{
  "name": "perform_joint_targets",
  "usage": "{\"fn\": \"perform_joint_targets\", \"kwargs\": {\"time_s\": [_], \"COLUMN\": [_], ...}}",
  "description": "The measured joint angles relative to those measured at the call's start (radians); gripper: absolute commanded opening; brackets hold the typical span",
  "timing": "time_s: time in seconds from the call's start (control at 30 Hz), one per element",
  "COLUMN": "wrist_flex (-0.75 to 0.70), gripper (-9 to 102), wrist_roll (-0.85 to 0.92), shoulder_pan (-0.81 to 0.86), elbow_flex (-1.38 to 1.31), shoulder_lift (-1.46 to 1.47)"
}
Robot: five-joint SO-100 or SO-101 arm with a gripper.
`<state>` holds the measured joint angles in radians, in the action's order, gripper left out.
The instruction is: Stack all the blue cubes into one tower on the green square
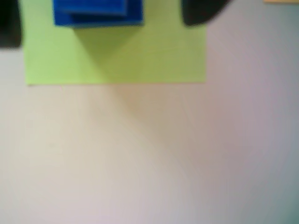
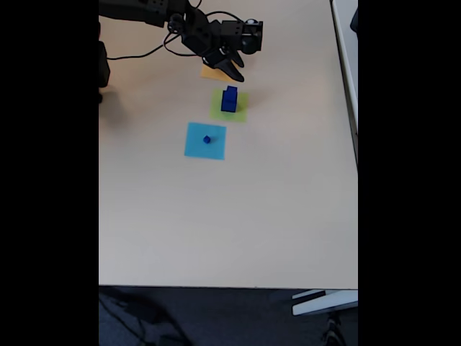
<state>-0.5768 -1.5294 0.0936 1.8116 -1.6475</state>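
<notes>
While the tower waits for its last piece, these lines set out the step:

Tower: a stack of blue cubes (image 2: 229, 99) stands on the green square (image 2: 230, 107); the wrist view shows two stacked tiers (image 1: 97, 12) at the top edge of the green patch (image 1: 117, 56).
Remaining piece: a tiny blue cube (image 2: 207, 139) sits on the light blue square (image 2: 205, 140), near the green one and towards the camera in the fixed view.
Gripper: the gripper (image 2: 232, 70) hovers above the orange-yellow square (image 2: 210, 72), just behind the tower; the fingers stand apart and hold nothing.
Step in hand, as I judge it: take hold of the stack's top block.
Doing it well: go to the tower, come down straight over its top block, close gently and centred, then set it squarely on top.
Risk: a brush from a finger could topple the stack.
</notes>
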Motion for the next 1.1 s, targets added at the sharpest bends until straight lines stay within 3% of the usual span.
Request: {"fn": "perform_joint_targets", "kwargs": {"time_s": [1.1], "wrist_flex": [0.002], "gripper": [16], "wrist_roll": [0.057], "shoulder_pan": [0.026], "elbow_flex": [0.052], "shoulder_lift": [0.118]}}
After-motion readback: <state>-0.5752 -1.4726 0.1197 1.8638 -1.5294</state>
